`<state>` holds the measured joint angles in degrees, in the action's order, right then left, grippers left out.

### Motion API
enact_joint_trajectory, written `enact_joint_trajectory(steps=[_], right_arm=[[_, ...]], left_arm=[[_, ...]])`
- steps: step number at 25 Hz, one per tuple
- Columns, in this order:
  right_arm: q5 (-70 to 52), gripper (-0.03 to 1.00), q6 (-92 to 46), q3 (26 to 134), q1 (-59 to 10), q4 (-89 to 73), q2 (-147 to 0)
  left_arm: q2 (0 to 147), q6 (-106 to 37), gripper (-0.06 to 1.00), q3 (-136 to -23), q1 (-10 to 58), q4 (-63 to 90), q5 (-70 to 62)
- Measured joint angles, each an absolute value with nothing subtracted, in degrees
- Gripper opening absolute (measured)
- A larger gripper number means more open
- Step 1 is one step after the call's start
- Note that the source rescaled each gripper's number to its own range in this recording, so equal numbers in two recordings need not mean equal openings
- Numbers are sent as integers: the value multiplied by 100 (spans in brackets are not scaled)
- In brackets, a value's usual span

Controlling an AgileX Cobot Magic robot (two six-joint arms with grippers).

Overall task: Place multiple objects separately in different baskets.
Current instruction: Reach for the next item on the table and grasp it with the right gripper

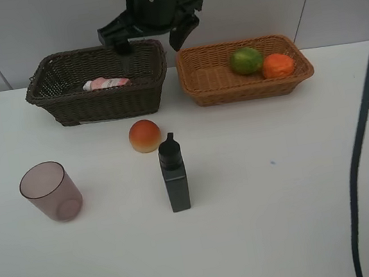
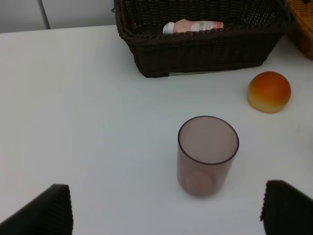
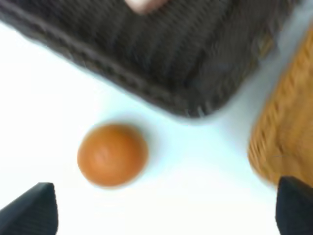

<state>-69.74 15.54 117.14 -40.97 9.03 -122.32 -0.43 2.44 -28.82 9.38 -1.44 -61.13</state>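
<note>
Resting on the table (image 1: 289, 220): mauve cup (image 1: 51, 192), black bottle (image 1: 174, 174), peach-like fruit (image 1: 145, 135).

High frontal overview, close wrist views sharing peach (image 2: 269, 91)

White table (image 1: 309, 217), matte top, rounded far corners, evenly lit with soft shadows. Behind table: pale grey wall (image 1: 13, 32), panelled, with thin dark seams. On table top: one small dark speck (image 1: 271, 163).
</note>
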Motion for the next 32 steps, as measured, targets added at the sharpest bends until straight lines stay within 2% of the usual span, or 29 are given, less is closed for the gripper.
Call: enact_joint_trajectory(steps=[5, 6, 11, 17, 22, 32], right_arm=[[-6715, 89, 2025, 10067, -4278, 957, -11253], [-6715, 89, 2025, 10067, -4278, 957, -11253], [-6246, 89, 2843, 8753, -4731, 957, -10451], [-6327, 89, 3564, 8507, -5164, 974, -10406], [-6189, 89, 4435, 8507, -5262, 1040, -10424], [-6358, 89, 4672, 8507, -5285, 1006, -11015]], left_arm=[[-43, 244, 100, -2882, 938, -144, -6113], [-43, 244, 100, -2882, 938, -144, -6113], [-43, 244, 100, -2882, 938, -144, -6113], [-43, 244, 100, -2882, 938, -144, -6113], [-43, 244, 100, -2882, 938, -144, -6113], [-43, 244, 100, -2882, 938, -144, -6113]])
